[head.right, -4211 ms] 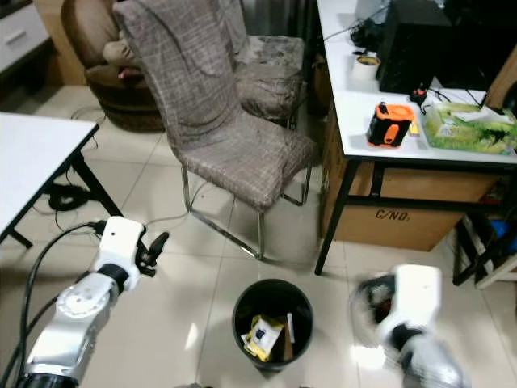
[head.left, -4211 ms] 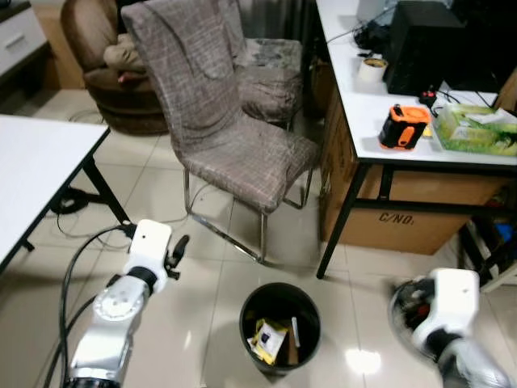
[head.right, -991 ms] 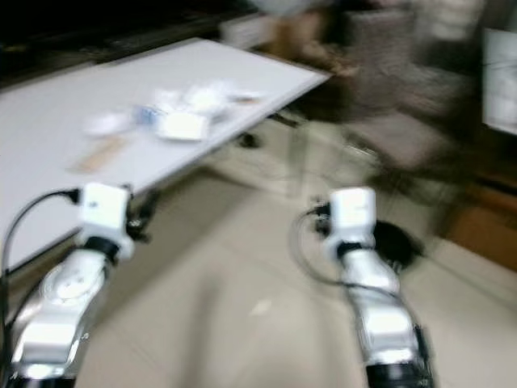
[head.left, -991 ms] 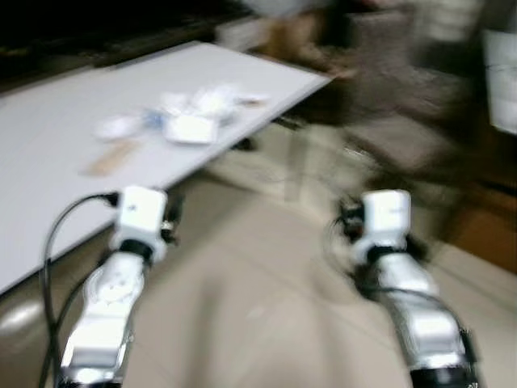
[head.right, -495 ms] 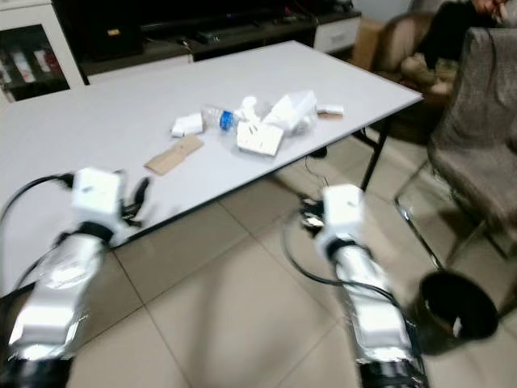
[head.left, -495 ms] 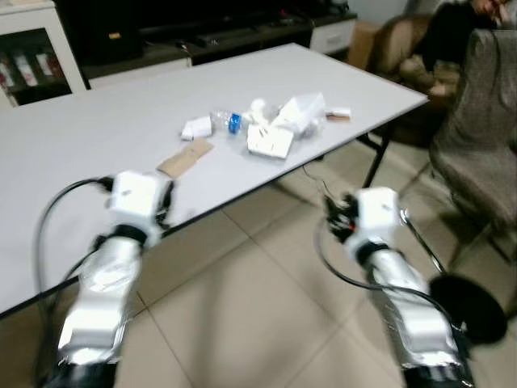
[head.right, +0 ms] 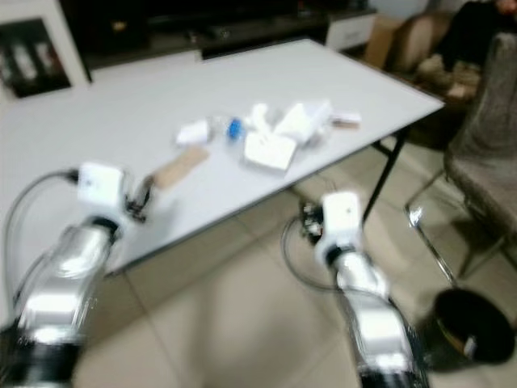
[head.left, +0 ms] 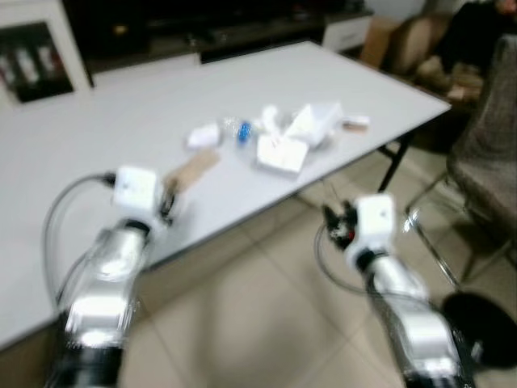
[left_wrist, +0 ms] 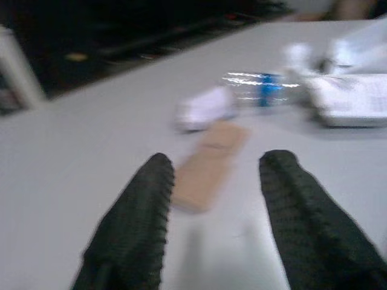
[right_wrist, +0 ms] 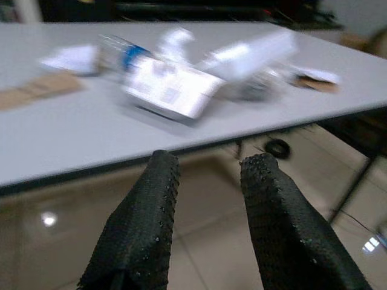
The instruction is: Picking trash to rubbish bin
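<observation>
Trash lies in a cluster on the white table: a brown cardboard strip, a small white packet, a clear bottle with a blue label, a flat white box and a crumpled white carton. The black rubbish bin stands on the floor at the lower right. My left gripper is open over the table's near edge, with the cardboard strip just ahead of it. My right gripper hangs open and empty just off the table's near edge, facing the flat white box. All views are blurred.
A grey patterned chair stands at the right, beside the bin. A brown armchair is behind it. A dark low cabinet runs along the back wall. The table's black leg slants down near my right arm. Tiled floor lies between my arms.
The camera has shifted a little, so the table and trash sit slightly lower and further right in view. Both arms have moved up and turned, and the blur has grown.
</observation>
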Tool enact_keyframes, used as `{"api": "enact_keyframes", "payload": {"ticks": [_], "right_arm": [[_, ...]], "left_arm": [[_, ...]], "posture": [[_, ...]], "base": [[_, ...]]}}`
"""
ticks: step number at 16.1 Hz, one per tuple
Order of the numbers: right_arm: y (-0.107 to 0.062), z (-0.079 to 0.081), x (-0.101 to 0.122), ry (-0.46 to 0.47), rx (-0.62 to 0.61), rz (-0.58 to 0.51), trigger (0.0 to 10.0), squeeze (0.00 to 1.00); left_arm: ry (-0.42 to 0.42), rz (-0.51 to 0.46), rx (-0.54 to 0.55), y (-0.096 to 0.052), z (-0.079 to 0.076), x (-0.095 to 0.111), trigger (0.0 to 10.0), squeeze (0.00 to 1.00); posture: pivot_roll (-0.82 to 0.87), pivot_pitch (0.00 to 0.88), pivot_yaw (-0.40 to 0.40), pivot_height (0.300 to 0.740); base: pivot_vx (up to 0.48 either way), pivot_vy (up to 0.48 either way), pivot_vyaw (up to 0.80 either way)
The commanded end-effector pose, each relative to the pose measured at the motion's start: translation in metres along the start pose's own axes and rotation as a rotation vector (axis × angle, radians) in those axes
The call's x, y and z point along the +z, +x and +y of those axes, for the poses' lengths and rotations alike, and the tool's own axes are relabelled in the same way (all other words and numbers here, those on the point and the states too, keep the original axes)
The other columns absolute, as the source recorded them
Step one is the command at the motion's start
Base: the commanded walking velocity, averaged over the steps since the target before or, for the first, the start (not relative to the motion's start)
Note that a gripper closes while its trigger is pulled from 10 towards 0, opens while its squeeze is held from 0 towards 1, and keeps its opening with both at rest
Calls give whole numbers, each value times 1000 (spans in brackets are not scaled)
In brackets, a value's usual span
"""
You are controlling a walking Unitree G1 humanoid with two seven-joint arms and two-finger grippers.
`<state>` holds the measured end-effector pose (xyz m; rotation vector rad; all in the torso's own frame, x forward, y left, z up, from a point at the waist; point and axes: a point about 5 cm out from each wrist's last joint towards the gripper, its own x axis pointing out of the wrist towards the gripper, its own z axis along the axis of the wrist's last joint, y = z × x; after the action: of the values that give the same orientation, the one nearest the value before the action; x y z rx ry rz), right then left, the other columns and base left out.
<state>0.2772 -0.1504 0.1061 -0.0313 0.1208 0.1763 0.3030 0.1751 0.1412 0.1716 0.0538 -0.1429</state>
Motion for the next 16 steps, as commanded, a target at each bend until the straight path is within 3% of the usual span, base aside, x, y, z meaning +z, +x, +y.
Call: {"api": "enact_keyframes", "payload": {"ticks": [1,10,16], "right_arm": [[0,1,6,0,-3,-15,10000,0],[-12,7,4,-11,11,-2,10000,0],[-17,7,4,-2,12,12,10000,0]], "left_arm": [[4,5,17,1,9,1,10000,1000],[3,21,16,7,16,-1,10000,1000],[-31,51,15,20,19,-12,10000,1000]], "posture": [[-31,0,0,740],[-51,0,11,740],[-76,0,2,740]], "base": [[379,0,0],[378,0,0],[381,0,0]]}}
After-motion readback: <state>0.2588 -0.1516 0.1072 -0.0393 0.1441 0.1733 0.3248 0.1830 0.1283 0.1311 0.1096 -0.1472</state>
